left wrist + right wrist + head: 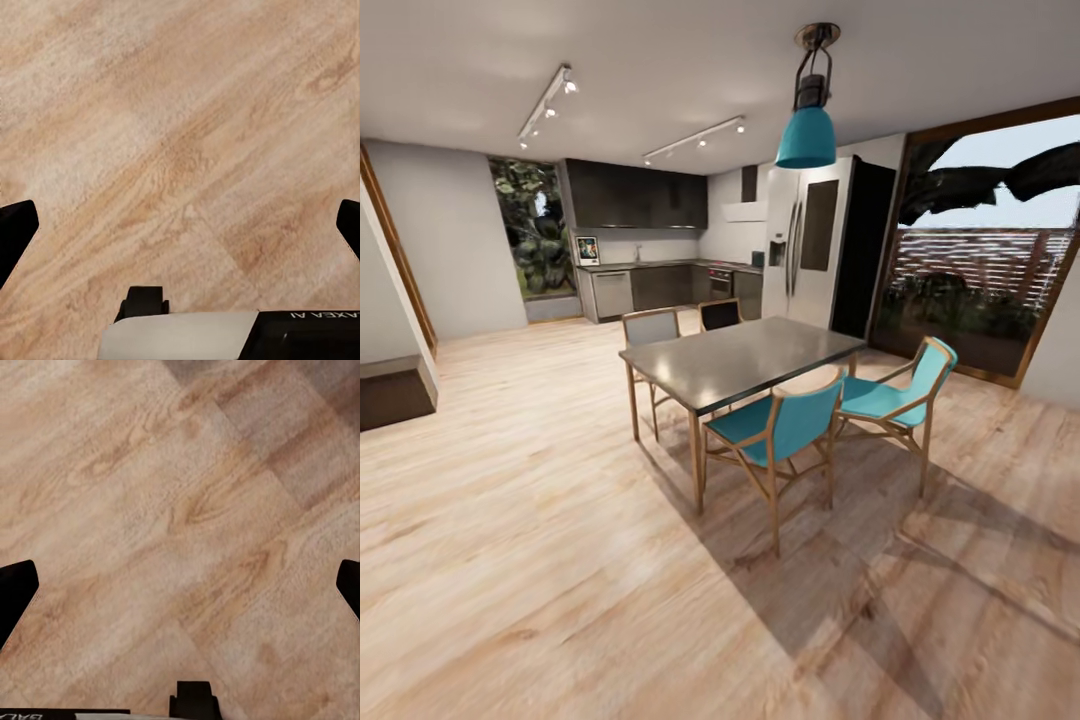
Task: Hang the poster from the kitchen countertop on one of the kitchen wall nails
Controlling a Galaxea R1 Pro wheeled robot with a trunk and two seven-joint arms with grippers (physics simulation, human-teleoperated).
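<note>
Kitchen countertop (660,265) poster (588,250), grippers far.

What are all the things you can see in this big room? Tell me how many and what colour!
poster: one, white-bordered, upright on the far counter
kitchen countertop: one, grey, along the back wall
dining table: one, dark grey, mid-room
chairs: four, two teal nearest, two at the table's far side
pendant lamp: one, teal, above the table
fridge: one, silver, right of the kitchen
floor: pale wood, under everything
left gripper: black fingertips wide apart over the floor
right gripper: the same, over the floor
</note>
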